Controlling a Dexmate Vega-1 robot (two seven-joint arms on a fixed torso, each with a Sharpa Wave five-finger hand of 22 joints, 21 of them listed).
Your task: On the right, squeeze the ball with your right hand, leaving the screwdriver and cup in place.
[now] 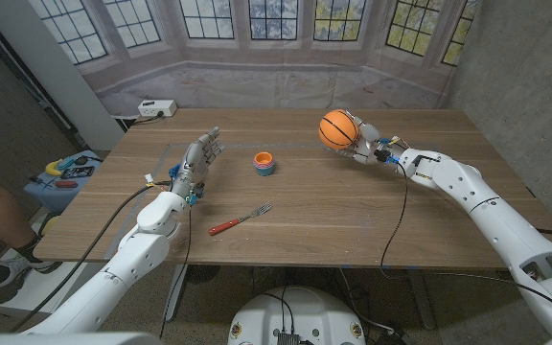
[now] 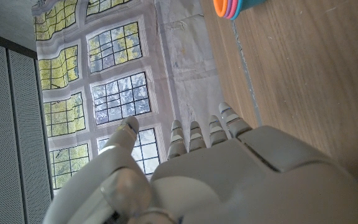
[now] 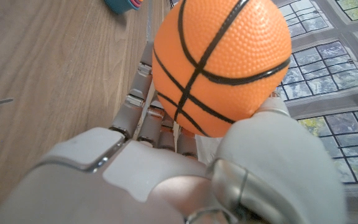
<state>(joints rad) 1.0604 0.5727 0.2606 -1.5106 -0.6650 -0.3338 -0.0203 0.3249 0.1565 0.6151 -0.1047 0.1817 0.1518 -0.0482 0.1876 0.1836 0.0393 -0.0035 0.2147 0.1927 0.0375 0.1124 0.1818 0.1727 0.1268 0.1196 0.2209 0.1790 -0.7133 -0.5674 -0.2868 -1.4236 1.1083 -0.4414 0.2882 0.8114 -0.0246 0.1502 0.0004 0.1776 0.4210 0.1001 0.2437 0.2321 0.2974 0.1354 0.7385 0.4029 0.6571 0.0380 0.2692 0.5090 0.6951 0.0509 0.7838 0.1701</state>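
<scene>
Fingers (image 3: 143, 109) of my right hand (image 1: 370, 146) wrap the orange ball (image 1: 337, 128), held at the tabletop's (image 1: 353, 211) right for squeezing; left hand (image 1: 195, 160) waits open-fingered; cup (image 1: 265, 164) and red-handled fork (image 1: 240, 220) sit untouched mid-table.

In my right hand: one ball; on the table: one stack of cups (image 1: 264, 164), one fork (image 1: 240, 219). Hands: two.

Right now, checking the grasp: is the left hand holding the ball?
No, the right hand grips the orange ball; the left hand holds nothing.
</scene>
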